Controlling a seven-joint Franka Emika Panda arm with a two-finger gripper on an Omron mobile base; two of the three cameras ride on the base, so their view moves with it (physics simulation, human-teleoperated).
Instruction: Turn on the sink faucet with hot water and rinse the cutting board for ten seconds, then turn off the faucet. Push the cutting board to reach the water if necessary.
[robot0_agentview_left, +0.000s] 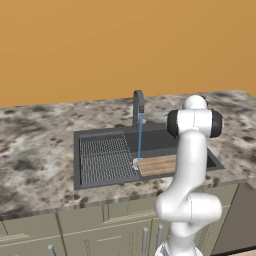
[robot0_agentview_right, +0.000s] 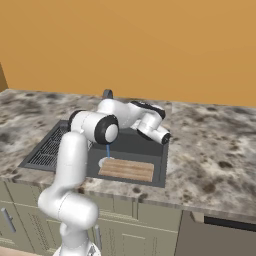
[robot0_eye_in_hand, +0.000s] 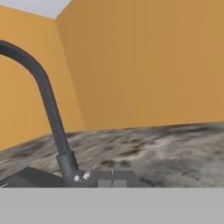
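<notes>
While water is running, we are reading the scene from the tool.
Tool: tool (robot0_eye_in_hand: 112, 177) is sitting fully closed, gripping nothing.
Faucet: faucet (robot0_eye_in_hand: 48, 100) is rising just beside it, lever (robot0_eye_in_hand: 81, 176) touching or nearly so.
Cutting board: cutting board (robot0_agentview_right: 127, 169) is lying below in the sink (robot0_agentview_right: 161, 170), long axis along the front wall.
Water: water (robot0_agentview_left: 140, 140) is striking the board's end.
Room: tabletop (robot0_eye_in_hand: 166, 148) is lying open behind.

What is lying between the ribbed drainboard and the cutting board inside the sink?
In the left base view, the water falls between the drainboard and the cutting board, landing at the board's near end in the sink.
</notes>
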